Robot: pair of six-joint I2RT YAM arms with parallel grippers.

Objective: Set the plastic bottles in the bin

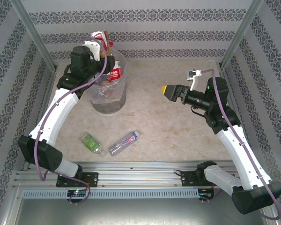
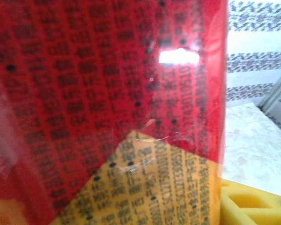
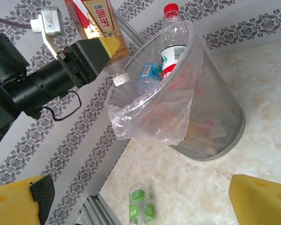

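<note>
The left fingers (image 3: 110, 45) hold a red bottle (image 3: 94, 16) cap down right over the bin (image 3: 220, 108) and must open next to drop it in, while the right fingers (image 1: 169, 89) hang wide open, far from the green bottle (image 1: 91, 143) and the clear bottle (image 1: 124, 142) on the counter (image 1: 178, 131)

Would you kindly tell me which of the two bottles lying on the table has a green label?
The left-hand bottle, stubby, with a green label; its neighbour to the right wears a purplish label.
</note>
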